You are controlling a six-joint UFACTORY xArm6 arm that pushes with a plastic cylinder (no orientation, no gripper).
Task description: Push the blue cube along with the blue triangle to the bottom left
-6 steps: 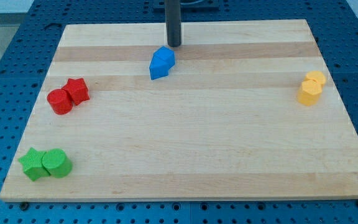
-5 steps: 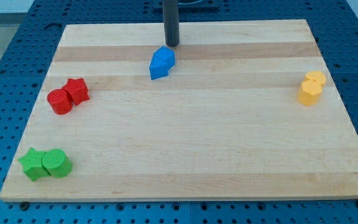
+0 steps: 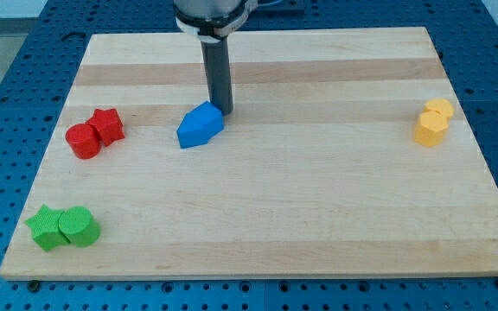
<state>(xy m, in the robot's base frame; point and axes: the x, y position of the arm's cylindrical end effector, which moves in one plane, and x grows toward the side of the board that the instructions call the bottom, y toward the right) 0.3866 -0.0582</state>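
The blue cube [image 3: 207,117] and the blue triangle [image 3: 191,132] lie pressed together as one blue cluster left of the board's middle, in its upper half. The cube is the upper-right part, the triangle the lower-left part. My tip [image 3: 221,111] touches the cube's upper-right side. The rod rises, leaning slightly left, to the arm's grey round mount at the view's top.
A red cylinder [image 3: 83,141] and a red star [image 3: 107,125] sit together at the view's left. A green star [image 3: 47,228] and a green cylinder [image 3: 79,226] sit at the bottom left corner. Two yellow blocks [image 3: 432,122] stand at the right edge of the wooden board [image 3: 318,216].
My tip has moved down and slightly left from near the board's top edge. The blue cube and triangle have slid down and left with it.
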